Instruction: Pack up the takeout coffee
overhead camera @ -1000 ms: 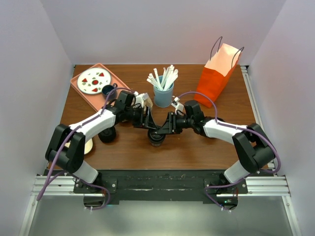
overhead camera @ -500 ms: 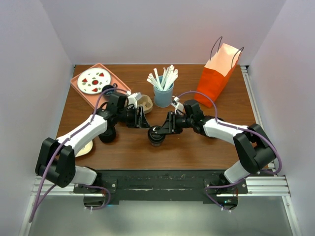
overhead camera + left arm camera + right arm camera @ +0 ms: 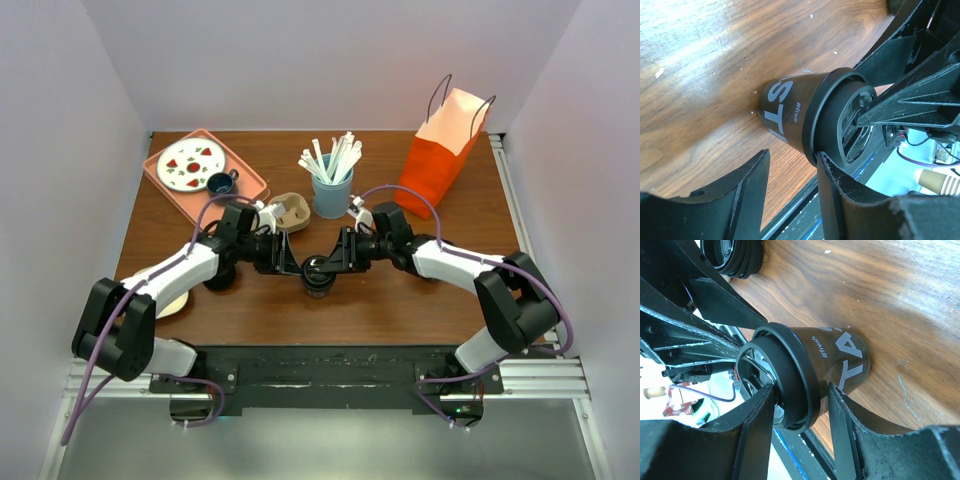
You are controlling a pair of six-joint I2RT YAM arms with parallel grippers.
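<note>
Left tool point(image 3: 293, 263) back beside upright cup point(image 3: 318, 270), grip unclear; right tool point(image 3: 335, 262) clamps it.

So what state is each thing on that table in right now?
coffee cup: upright on the table, black lid on.
right gripper: closed on the lid's rim.
left gripper: jaws apart, tips at the lid's rim.
orange bag: standing, top open.
blue cup: upright, holding white sticks.
plate: lying flat in the pink tray.

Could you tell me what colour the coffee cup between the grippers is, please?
The coffee cup is black with white lettering, clearest in the right wrist view.
</note>
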